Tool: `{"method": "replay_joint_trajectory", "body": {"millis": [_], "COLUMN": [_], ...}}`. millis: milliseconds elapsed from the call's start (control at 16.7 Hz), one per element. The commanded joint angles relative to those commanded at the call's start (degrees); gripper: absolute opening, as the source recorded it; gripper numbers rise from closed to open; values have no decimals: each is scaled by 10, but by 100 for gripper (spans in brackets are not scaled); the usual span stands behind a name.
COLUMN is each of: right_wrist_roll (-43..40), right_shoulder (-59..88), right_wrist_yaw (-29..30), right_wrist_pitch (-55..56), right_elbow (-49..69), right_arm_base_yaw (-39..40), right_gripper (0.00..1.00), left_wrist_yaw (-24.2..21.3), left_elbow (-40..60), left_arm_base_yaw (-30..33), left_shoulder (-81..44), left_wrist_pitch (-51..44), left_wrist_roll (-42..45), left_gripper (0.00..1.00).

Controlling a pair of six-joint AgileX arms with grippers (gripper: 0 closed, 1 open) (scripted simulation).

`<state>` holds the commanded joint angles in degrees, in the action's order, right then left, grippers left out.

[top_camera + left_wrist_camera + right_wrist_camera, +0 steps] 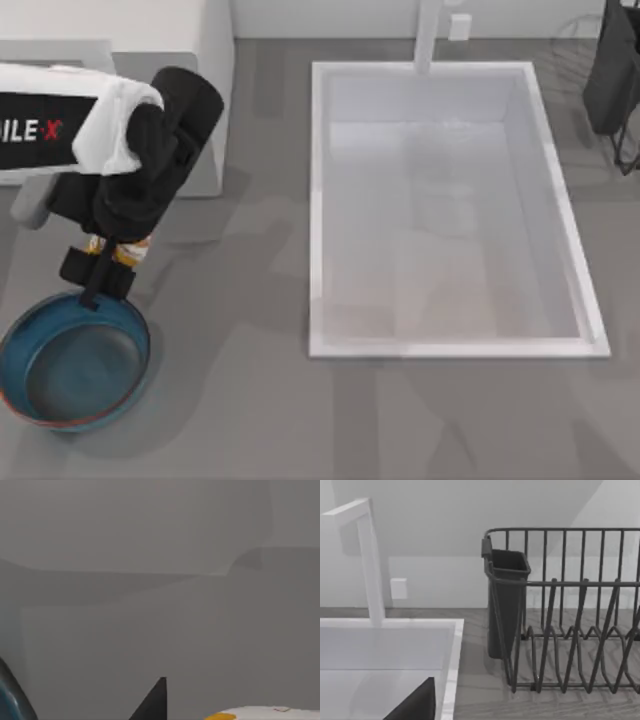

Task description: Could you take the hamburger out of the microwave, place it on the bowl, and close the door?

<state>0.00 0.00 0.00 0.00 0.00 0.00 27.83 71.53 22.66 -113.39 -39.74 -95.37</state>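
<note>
My left gripper (105,268) hangs over the far rim of the blue bowl (75,362) at the table's front left. It is shut on the hamburger (127,250), whose cream wrapper with orange patches peeks out beside the black fingers. In the left wrist view a strip of the hamburger (260,714) lies beside one dark fingertip (152,706), with the bowl's rim (9,700) at the edge. The white microwave (170,30) stands at the back left, behind the arm. A dark fingertip (415,705) of my right gripper hovers over the sink's corner.
A large white sink (318,200) with a faucet (430,35) takes up the table's middle and right. A dark wire dish rack (570,630) with a cutlery cup (506,600) stands at the back right (618,90). Bare grey counter lies between bowl and sink.
</note>
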Motion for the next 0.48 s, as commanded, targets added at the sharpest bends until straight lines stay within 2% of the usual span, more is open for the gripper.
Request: {"method": "replay_joint_trajectory", "body": {"millis": [300,480], "right_wrist_roll": [0,0], "right_shoulder": [0,0], "right_wrist_yaw": [0,0], "right_wrist_pitch": [0,0], "right_elbow": [0,0], "right_arm_base_yaw": [0,0], "right_gripper": [100,100], "left_wrist_yaw": [99,145], "left_elbow": [57,76], "left_arm_base_yaw": [93,140], "left_shoulder": [-89,-147], "left_wrist_pitch": [-270,-400], "left_wrist_roll": [-294,-439], "left_gripper": [0,0]}}
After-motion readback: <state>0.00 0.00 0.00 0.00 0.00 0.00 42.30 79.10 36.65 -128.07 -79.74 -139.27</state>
